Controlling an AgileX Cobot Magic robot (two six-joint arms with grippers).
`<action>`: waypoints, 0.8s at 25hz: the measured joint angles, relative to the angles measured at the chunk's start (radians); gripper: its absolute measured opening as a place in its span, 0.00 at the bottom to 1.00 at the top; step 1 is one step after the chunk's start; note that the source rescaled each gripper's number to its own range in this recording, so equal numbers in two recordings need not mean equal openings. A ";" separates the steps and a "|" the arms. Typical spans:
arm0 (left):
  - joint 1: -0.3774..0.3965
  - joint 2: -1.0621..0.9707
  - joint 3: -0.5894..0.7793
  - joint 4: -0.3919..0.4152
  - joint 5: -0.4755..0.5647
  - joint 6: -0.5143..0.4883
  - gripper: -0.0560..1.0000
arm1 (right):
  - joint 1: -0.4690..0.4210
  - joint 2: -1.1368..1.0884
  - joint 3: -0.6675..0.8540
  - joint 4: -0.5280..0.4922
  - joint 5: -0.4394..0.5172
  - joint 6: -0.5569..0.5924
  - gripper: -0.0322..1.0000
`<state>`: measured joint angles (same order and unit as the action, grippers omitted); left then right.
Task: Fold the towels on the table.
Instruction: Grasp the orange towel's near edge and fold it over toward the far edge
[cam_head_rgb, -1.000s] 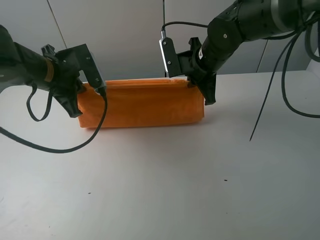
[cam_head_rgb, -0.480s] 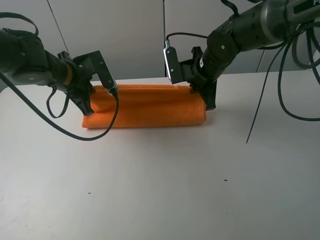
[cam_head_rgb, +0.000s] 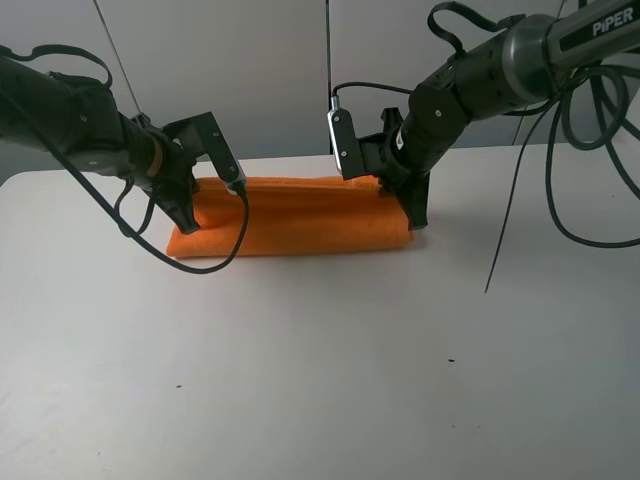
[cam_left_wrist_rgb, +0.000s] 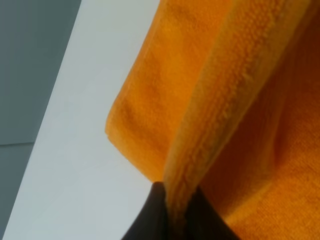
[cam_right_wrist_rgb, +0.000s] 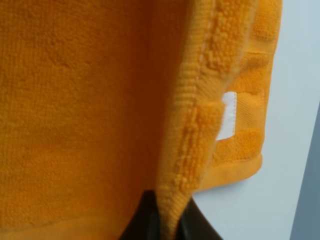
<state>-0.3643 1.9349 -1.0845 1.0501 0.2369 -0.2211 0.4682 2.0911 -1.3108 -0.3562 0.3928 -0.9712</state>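
Exterior high view first: the orange towel (cam_head_rgb: 300, 215) lies as a long strip across the far part of the counter (cam_head_rgb: 320, 380), and I have both ends of it. My left end effector (cam_head_rgb: 188, 222) is on the left end and my right end effector (cam_head_rgb: 414, 212) is on the right end.

Left wrist view, close in: the jaws are pressed fully together on a doubled terry edge. The cloth rises out of the pinch, and a lower layer lies on the white top.

Right wrist view, same story: the jaws are clamped on a thick hemmed edge. The small white label (cam_right_wrist_rgb: 227, 116) and the woven band (cam_right_wrist_rgb: 257, 50) show on the layer beneath.

Now the handling, as I judge it. This cloth is light, soft and floppy, with no stiffness at all, so it will sag between my two grips and both ends need to travel together. The terry loops should give good friction, so slipping looks unlikely. The risk is a pinch that catches only one layer. The best hold is the hem near the corners, where the fabric is thickest.

No tray, bin or basket shows in any view.
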 joint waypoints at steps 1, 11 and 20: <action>0.000 0.005 -0.002 0.004 0.000 -0.004 0.05 | 0.000 0.004 0.000 0.000 -0.004 0.002 0.03; 0.002 0.013 -0.007 0.010 0.010 -0.031 0.05 | -0.002 0.009 0.000 0.000 -0.039 0.005 0.09; 0.014 0.013 -0.007 0.010 0.067 -0.057 0.24 | -0.017 0.015 0.000 -0.024 -0.060 0.005 0.60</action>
<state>-0.3505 1.9475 -1.0913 1.0604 0.3038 -0.2784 0.4510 2.1058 -1.3108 -0.3803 0.3331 -0.9663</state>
